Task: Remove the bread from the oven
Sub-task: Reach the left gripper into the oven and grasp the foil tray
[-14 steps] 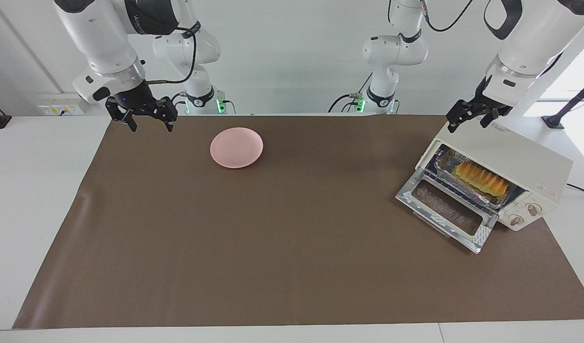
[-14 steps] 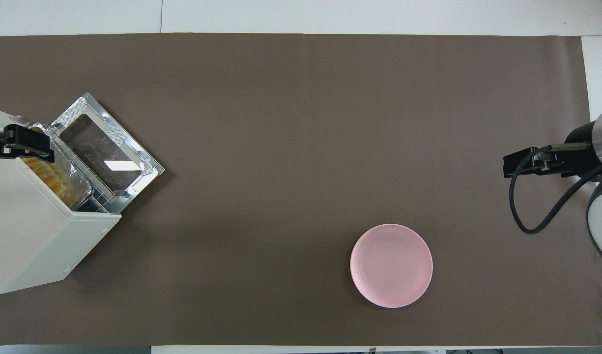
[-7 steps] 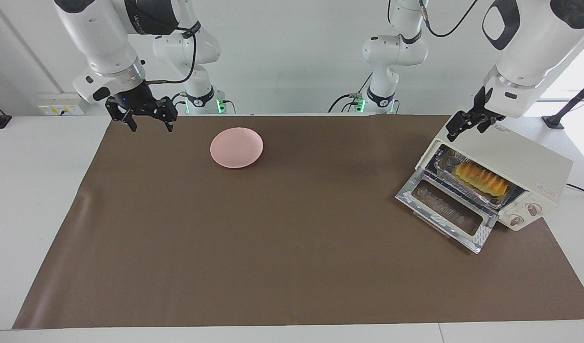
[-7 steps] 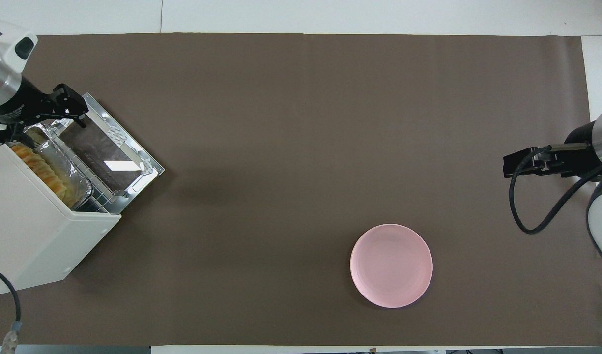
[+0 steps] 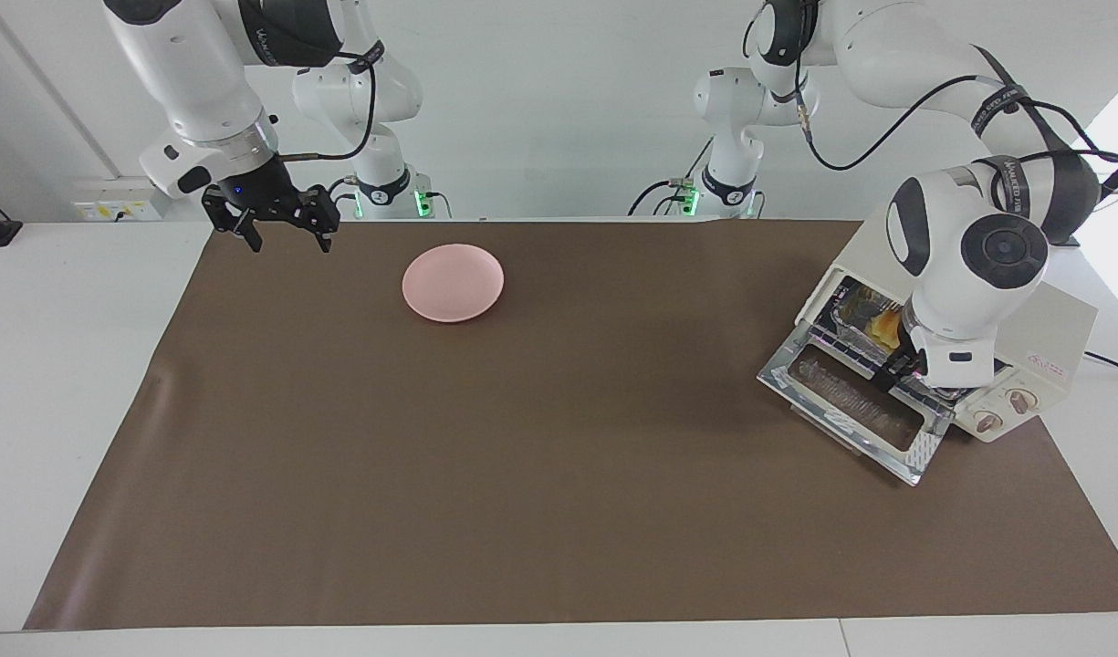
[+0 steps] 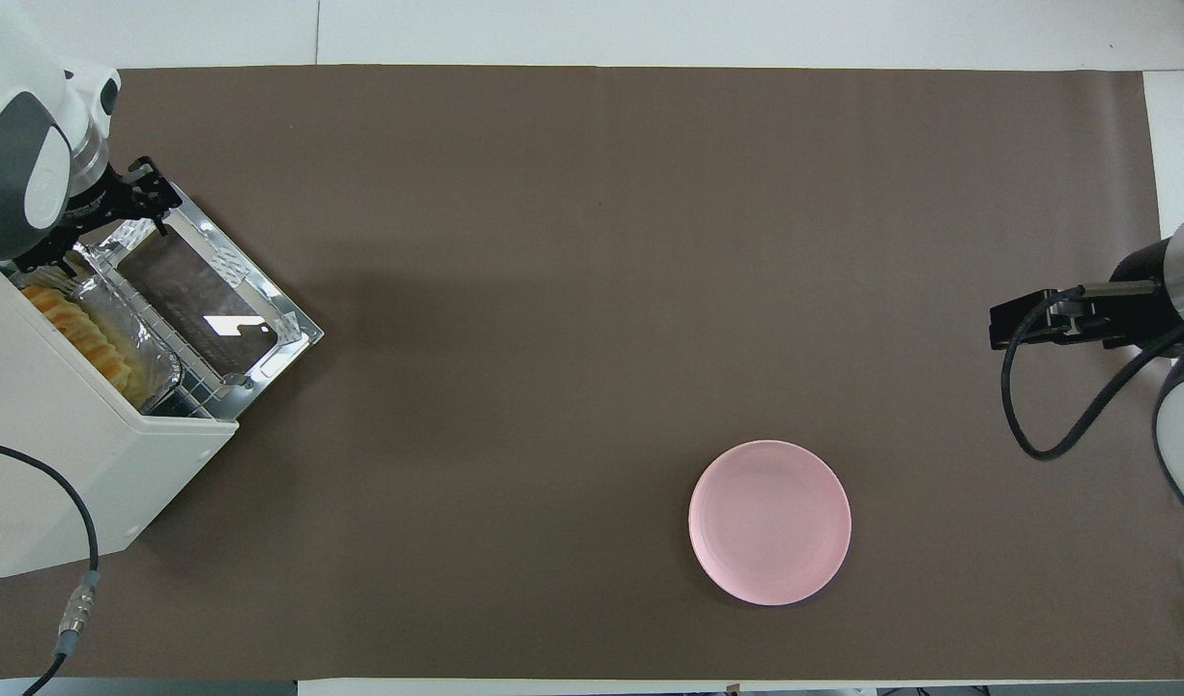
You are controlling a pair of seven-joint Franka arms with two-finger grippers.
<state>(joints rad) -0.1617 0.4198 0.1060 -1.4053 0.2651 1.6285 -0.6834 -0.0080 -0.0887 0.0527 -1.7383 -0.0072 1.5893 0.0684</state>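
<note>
The cream-white oven (image 5: 1056, 319) stands at the left arm's end of the table with its glass door (image 5: 851, 411) dropped open. The golden ridged bread (image 5: 884, 323) lies in a foil tray (image 5: 848, 313) on the rack inside, and the left wrist hides most of it. The overhead view shows more of the bread (image 6: 74, 333) in the oven (image 6: 60, 464). My left gripper (image 5: 898, 370) hangs over the oven mouth and door hinge (image 6: 103, 227), open and empty. My right gripper (image 5: 287, 233) waits, open and empty, over the mat at the right arm's end (image 6: 1036, 324).
A pink plate (image 5: 453, 282) sits on the brown mat toward the right arm's end, near the robots; it also shows in the overhead view (image 6: 769, 522). The open door (image 6: 219, 300) juts out onto the mat. A cable (image 6: 79, 580) trails beside the oven.
My left arm has swung from above the oven's top down and round to its open mouth, and its wrist now covers most of the bread in the facing view. The right arm has not moved.
</note>
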